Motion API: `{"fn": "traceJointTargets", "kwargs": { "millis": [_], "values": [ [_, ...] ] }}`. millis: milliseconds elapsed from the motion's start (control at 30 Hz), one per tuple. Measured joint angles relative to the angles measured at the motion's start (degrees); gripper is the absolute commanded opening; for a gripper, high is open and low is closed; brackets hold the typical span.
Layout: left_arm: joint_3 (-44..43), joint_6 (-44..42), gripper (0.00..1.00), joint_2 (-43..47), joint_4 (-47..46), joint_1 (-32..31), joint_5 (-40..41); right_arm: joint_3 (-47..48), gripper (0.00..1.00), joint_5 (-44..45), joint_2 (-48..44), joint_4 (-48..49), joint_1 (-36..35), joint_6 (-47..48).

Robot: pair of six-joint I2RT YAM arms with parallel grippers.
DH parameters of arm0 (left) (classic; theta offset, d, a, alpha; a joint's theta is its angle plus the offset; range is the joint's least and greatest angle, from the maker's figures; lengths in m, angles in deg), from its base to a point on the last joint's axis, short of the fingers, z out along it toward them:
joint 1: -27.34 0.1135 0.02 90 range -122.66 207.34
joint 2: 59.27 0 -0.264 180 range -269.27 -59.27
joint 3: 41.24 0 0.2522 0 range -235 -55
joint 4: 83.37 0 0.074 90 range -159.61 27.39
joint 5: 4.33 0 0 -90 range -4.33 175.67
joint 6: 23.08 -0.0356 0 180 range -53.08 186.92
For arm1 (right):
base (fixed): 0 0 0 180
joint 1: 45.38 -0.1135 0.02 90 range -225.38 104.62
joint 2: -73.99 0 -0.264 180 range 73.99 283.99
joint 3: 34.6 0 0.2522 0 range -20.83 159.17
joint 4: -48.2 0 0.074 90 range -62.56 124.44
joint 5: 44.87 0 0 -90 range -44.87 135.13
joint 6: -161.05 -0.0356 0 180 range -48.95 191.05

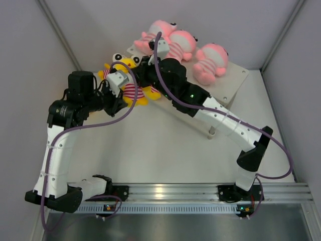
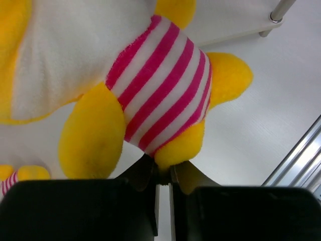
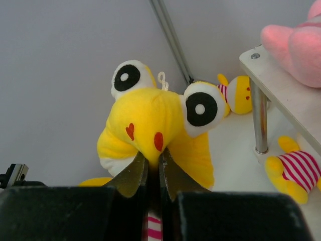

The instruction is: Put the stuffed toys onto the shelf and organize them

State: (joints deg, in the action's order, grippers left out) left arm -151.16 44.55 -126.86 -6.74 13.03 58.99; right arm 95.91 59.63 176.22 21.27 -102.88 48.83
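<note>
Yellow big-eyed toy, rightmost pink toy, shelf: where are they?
yellow toy [image 3: 148,123], right wrist view, its face.
rightmost pink toy [image 1: 206,67], top view, its striped belly.
shelf [image 1: 236,81], top view, bare right corner.

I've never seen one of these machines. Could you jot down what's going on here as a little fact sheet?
On the shelf: three pink toys, lying on top
Being handled: one yellow toy, by the shelf's left end in the overhead view
Left fingers: pinching one of its feet
Right fingers: pinching its face
Not yet shelved: two more yellow toys on the table, near a shelf leg
</note>
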Motion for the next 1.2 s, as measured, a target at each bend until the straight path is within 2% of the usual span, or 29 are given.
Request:
{"fn": "traceJointTargets", "kwargs": {
  "millis": [67, 267, 300, 333, 367, 433, 500, 667, 800, 1000, 1200],
  "values": [
    [0.11, 0.13, 0.0, 0.09, -0.07, 0.0, 0.04, -1.2, 0.0, -0.15, -0.22, 0.52, 0.02, -0.48],
    [3.56, -0.02, 0.0, 0.96, 0.28, 0.0, -0.5, -8.68, 0.0, 0.09, -2.75, 1.75, 0.02, -1.31],
    [4.57, -0.22, 0.0, 1.27, 0.31, 0.0, -0.63, -9.25, 0.06, -0.11, -2.97, 1.46, 0.02, -1.11],
    [5.77, -0.48, 0.0, 1.66, 0.2, 0.0, -0.94, -9.44, 0.3, -0.7, -3.04, 0.92, 0.02, -0.66],
    [7.1, -1.2, 0.0, 2.21, 0.11, 0.0, -1.14, -9.44, 0.4, -1.7, -3.04, 0.22, 0.02, 0.28],
    [10.12, -3.17, 0.0, 3.43, 0.35, 0.0, -1.62, -9.35, 0.54, -3.89, -3.26, -1.97, 0.02, 2.89],
    [12.9, -5.57, 0.0, 4.33, 0.79, 0.0, -2.25, -9.03, 0.59, -5.92, -3.65, -5.22, -0.02, 6.16],
    [19.85, -12.83, 0.0, 5.31, 2.29, 0.0, -5.05, -10.19, 0.64, -7.82, -7.69, -11.06, -0.2, 13.2],
    [22.97, -19.15, 0.0, 4.15, 4.17, 0.0, -8.92, -12.09, 0.65, -5.4, -15.5, -13.81, -0.37, 17.03],
    [23.21, -27.91, 0.0, -0.74, 4.66, -0.02, -14.4, -11.39, 0.67, -0.9, -26.29, -15.39, -0.48, 21.97],
    [21.35, -31.71, 0.0, -9.44, 2.97, -2.4, -17.51, -10.88, 0.66, 1.99, -30.4, -15.67, -0.48, 26.38]
  ]
}}
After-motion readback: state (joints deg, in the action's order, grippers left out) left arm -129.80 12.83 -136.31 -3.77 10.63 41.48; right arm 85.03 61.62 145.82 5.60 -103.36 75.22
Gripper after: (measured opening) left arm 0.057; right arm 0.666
